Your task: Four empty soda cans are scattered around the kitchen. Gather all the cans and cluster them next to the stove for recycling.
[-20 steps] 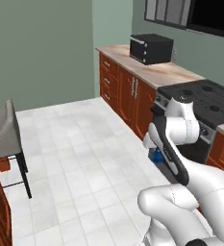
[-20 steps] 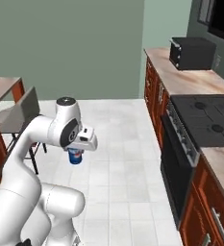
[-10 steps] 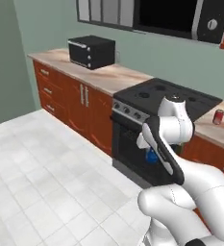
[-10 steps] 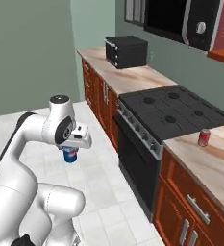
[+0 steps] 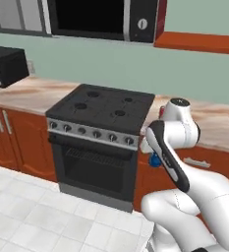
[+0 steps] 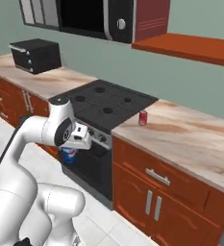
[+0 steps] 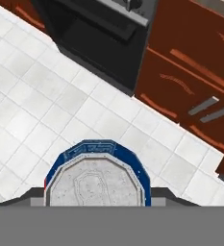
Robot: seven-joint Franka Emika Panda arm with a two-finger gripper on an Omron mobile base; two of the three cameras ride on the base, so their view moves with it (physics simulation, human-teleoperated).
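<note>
The base has swung round toward the stove point(image 6: 104, 103), still at an angle to it, the gripper point(image 6: 69, 153) clenched on a blue can point(image 6: 68, 154) held low above the floor, a red can point(image 6: 143, 117) already waiting on the counter point(image 6: 190, 137) beside it, so drop-off looks near.

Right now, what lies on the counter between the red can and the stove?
Nothing: in the right base view, bare beige counter separates the red can from the stove.
</note>
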